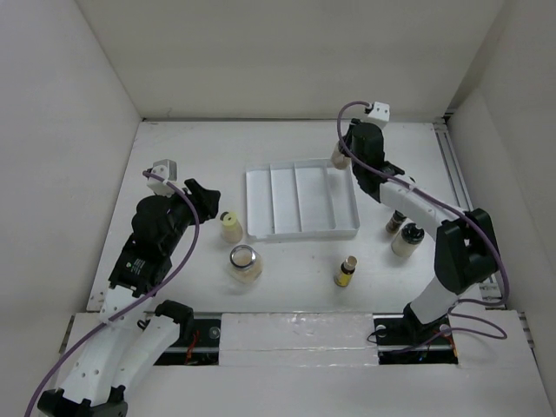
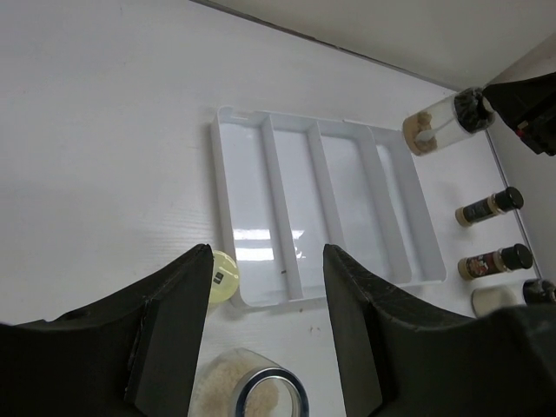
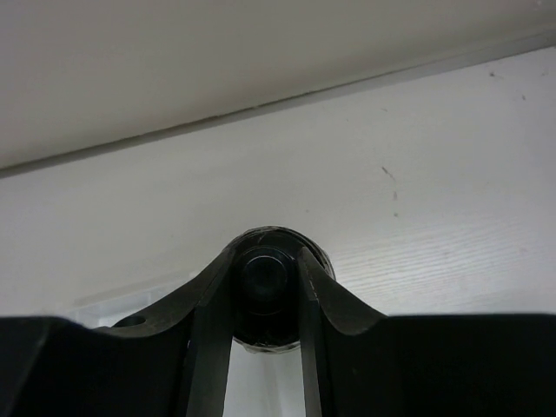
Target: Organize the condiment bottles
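My right gripper (image 1: pixel 348 154) is shut on the black cap (image 3: pixel 266 285) of a clear spice shaker (image 1: pixel 338 157) with beige contents. It holds the shaker at the far right corner of the white divided tray (image 1: pixel 258 204). The left wrist view shows this shaker (image 2: pixel 433 127) tilted, cap towards the right gripper (image 2: pixel 512 100). My left gripper (image 1: pixel 205 192) is open, left of the tray and above a yellow-capped bottle (image 1: pixel 230 227) and the silver-lidded jar (image 1: pixel 245 261). A small yellow-capped dark bottle (image 1: pixel 347 271) stands in front of the tray. A slim dark bottle (image 1: pixel 395 221) and a black-capped shaker (image 1: pixel 407 239) stand to its right.
In the left wrist view the tray (image 2: pixel 228 217) has several long compartments, and three bottles (image 2: pixel 489 207) (image 2: pixel 495 261) (image 2: pixel 497 300) stand past its right side. White walls close in the table at the back and both sides. A rail runs along the right edge (image 1: pixel 452 174).
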You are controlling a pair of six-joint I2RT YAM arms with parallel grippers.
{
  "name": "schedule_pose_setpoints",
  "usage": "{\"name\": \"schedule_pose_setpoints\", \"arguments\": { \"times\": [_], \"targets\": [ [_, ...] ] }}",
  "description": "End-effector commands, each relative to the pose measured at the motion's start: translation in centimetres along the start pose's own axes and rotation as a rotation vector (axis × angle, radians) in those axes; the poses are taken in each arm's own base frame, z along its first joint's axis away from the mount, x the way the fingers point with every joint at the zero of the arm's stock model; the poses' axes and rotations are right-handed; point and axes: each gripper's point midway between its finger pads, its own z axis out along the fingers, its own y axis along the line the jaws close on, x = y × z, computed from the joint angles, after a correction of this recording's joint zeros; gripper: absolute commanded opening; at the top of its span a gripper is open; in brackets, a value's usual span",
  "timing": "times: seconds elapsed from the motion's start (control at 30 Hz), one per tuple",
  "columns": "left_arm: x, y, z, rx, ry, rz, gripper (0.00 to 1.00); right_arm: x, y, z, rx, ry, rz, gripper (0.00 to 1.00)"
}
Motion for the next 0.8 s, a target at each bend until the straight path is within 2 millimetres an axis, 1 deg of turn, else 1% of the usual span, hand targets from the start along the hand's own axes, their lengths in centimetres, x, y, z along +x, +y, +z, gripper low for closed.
{"name": "schedule_pose_setpoints", "arguments": {
  "times": [0.0,0.03,0.07,0.1,0.13,0.17,0.2,0.23,0.3,0.33,0.37,0.43,0.5,0.53,0.57,0.6,0.63,0.67,0.7,0.73,0.77],
  "targets": [
    [-1.1,-1.1,-0.1,0.049,-0.042,0.013,0.5,-1.2,-0.1,-0.5,0.011,-0.041,0.049,0.16],
    [-1.1,-1.1,-0.1,0.049,-0.042,0.013,0.5,-0.8,-0.6,-0.1,0.023,-0.034,0.046,0.16],
    [-0.7,-0.9,0.0,0.044,-0.034,0.014,0.5,-0.9,-1.0,0.1,0.032,-0.037,0.057,0.16],
    [-0.7,-0.9,0.0,0.044,-0.034,0.014,0.5,-0.3,-0.8,0.3,0.023,-0.022,0.051,0.16],
    [-0.6,-1.0,0.0,0.052,-0.03,0.014,0.5,-0.2,-0.6,0.3,0.011,-0.018,0.051,0.16],
    [-0.6,-1.0,0.0,0.052,-0.03,0.014,0.5,0.7,-0.6,0.6,0.008,0.006,0.04,0.16],
    [-0.6,-1.0,0.0,0.052,-0.03,0.014,0.51,1.2,-0.6,0.8,0.012,0.015,0.046,0.16],
    [-0.6,-1.0,0.0,0.052,-0.03,0.014,0.51,1.3,-0.4,0.8,0.002,0.019,0.046,0.16],
    [-0.6,-1.0,0.0,0.052,-0.03,0.014,0.51,2.6,-0.7,1.1,0.011,0.044,0.033,0.16],
    [-0.6,-1.0,0.0,0.052,-0.03,0.014,0.51,2.6,-0.7,1.1,0.011,0.044,0.033,0.16],
    [-0.6,-1.0,0.0,0.052,-0.03,0.014,0.51,3.5,-0.9,1.3,0.017,0.06,0.033,0.16],
    [-0.6,-1.0,0.0,0.052,-0.03,0.014,0.51,3.4,-1.2,1.3,0.036,0.053,0.032,0.18],
    [-0.6,-1.0,0.0,0.052,-0.03,0.014,0.51,4.3,-1.7,1.4,0.053,0.065,0.023,0.18],
    [-0.6,-1.0,0.0,0.052,-0.03,0.014,0.51,4.5,-2.2,1.7,0.066,0.071,0.021,0.18],
    [-0.6,-1.0,0.0,0.052,-0.03,0.014,0.51,4.5,-2.4,1.7,0.075,0.067,0.021,0.18],
    [-0.6,-1.0,0.0,0.052,-0.03,0.014,0.51,4.5,-2.2,2.0,0.075,0.067,0.021,0.18],
    [-0.6,-1.0,0.0,0.052,-0.03,0.014,0.51,5.1,-2.3,2.2,0.079,0.077,0.015,0.19],
    [-0.6,-1.0,0.0,0.052,-0.03,0.014,0.51,4.4,-2.3,2.3,0.088,0.062,0.02,0.19],
    [-0.6,-1.0,0.0,0.052,-0.03,0.014,0.51,4.5,-2.2,2.6,0.088,0.063,0.019,0.19],
    [-0.6,-1.0,0.0,0.052,-0.03,0.014,0.51,5.1,-2.6,2.7,0.104,0.076,0.01,0.19],
    [-0.6,-1.0,0.0,0.052,-0.03,0.014,0.51,5.1,-2.6,2.7,0.104,0.076,0.01,0.19]
  ]
}}
